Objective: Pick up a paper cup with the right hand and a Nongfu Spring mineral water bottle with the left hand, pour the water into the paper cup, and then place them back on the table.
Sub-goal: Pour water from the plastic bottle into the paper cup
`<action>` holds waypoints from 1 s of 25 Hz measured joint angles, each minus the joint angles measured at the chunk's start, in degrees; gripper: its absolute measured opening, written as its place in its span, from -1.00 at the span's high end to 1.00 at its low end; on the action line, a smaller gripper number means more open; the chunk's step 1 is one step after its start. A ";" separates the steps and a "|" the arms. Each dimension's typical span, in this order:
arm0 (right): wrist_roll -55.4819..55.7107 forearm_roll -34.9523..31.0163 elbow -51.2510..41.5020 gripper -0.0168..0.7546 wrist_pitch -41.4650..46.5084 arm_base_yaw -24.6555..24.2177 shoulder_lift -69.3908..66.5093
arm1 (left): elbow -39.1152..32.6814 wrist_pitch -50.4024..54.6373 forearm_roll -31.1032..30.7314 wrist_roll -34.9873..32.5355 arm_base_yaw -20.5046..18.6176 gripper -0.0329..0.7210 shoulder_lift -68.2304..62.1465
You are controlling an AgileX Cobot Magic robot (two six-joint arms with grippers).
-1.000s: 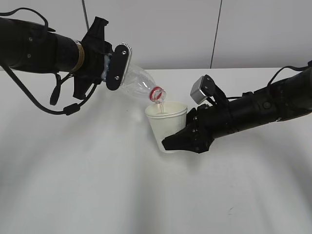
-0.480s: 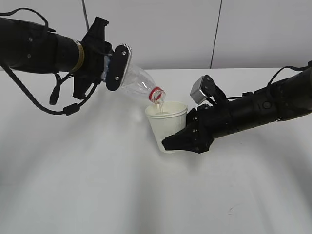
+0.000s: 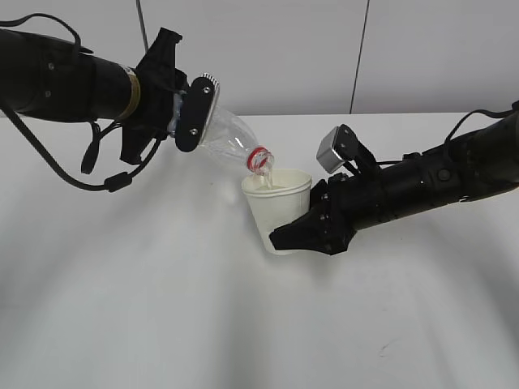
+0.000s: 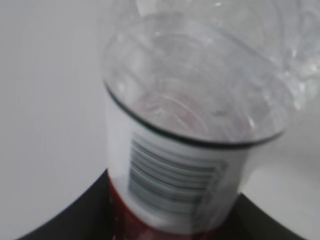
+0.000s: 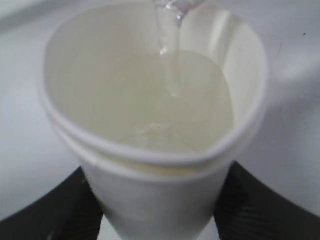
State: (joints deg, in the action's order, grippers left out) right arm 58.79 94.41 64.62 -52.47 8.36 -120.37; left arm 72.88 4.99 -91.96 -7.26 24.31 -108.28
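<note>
My left gripper [image 3: 188, 113], on the arm with the yellow band, is shut on the clear Nongfu Spring bottle [image 3: 231, 139]. The bottle is tilted, its red-ringed neck down over the cup. In the left wrist view the bottle [image 4: 195, 125] fills the frame, barcode label between the black fingers [image 4: 75, 215]. My right gripper [image 3: 304, 231] is shut on the cream-white paper cup [image 3: 276, 209], held above the white table [image 3: 162, 308]. In the right wrist view a thin stream of water [image 5: 167, 45] falls into the cup [image 5: 155, 160], which holds water to well below the rim.
A small dark scuff mark [image 3: 381, 350] lies on the table at the front right. A white wall with a dark vertical seam [image 3: 359, 57] stands behind the table.
</note>
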 joint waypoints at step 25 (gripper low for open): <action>-0.20 0.00 0.00 -0.17 0.00 0.00 0.00 | 0.00 0.00 -0.52 0.05 0.00 0.11 0.00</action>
State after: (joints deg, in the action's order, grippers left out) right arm 58.59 94.41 64.62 -52.47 8.36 -120.37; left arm 72.88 4.99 -92.48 -7.21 24.31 -108.28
